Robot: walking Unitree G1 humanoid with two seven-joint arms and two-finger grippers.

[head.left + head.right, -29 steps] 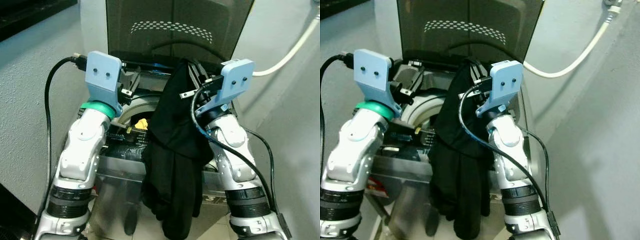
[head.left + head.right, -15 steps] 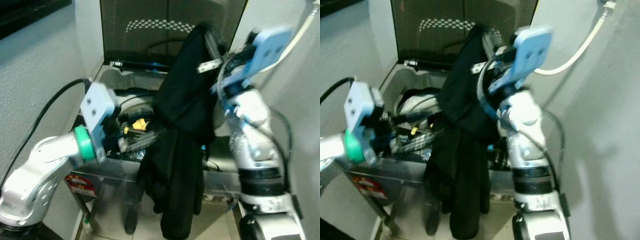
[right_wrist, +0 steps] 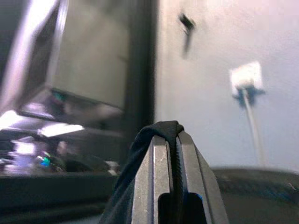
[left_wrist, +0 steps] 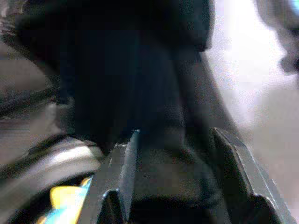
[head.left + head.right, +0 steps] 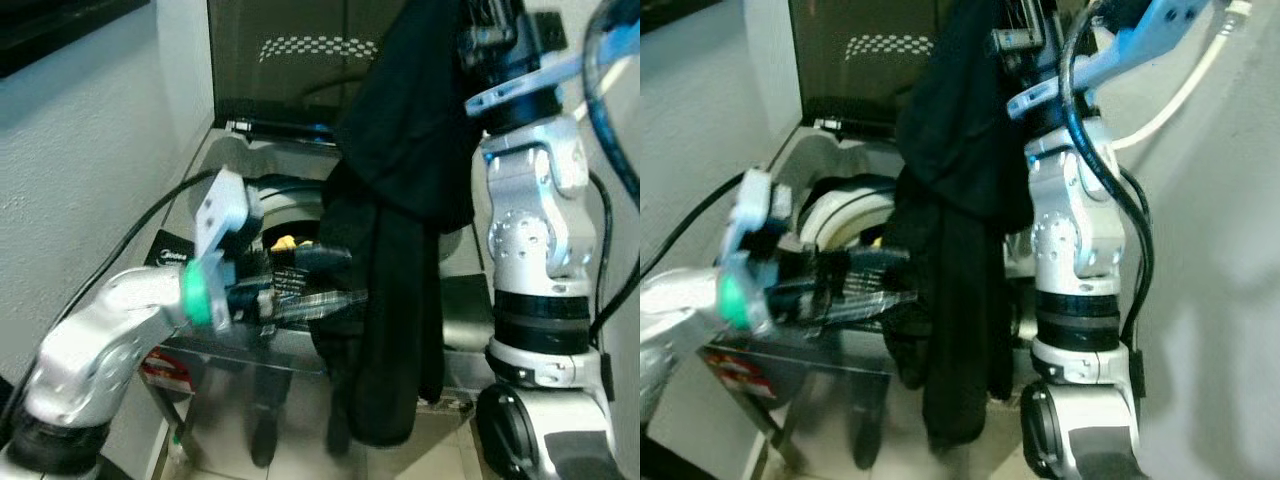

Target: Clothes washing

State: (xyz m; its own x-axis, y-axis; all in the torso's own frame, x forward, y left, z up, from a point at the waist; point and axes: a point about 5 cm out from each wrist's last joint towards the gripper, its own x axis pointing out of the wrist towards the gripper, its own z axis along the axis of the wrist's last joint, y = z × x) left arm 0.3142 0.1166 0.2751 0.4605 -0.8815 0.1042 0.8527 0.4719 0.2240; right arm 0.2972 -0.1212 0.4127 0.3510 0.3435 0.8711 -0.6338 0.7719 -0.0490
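A long black garment (image 5: 400,200) hangs in front of the open top-loading washing machine (image 5: 230,165). My right gripper (image 3: 171,135) is raised high at the upper right and is shut on the garment's top edge, and a fold of cloth shows between its fingers (image 3: 159,163). My left gripper (image 5: 340,275) reaches in from the left at the height of the machine's front rim. It is open, and its fingers (image 4: 124,172) stand on either side of the garment's lower part (image 4: 140,93). A yellow item (image 5: 286,242) lies inside the drum.
The machine's dark lid (image 5: 300,60) stands upright at the back. Walls close in on both sides. A white hose (image 5: 1180,90) runs along the right wall. A black cable (image 5: 130,250) trails from my left arm. Tiled floor (image 5: 290,460) lies below.
My right gripper has lifted the garment higher. My left arm has dropped and swung right, bringing its open fingers around the cloth's lower part. The camera has also shifted.
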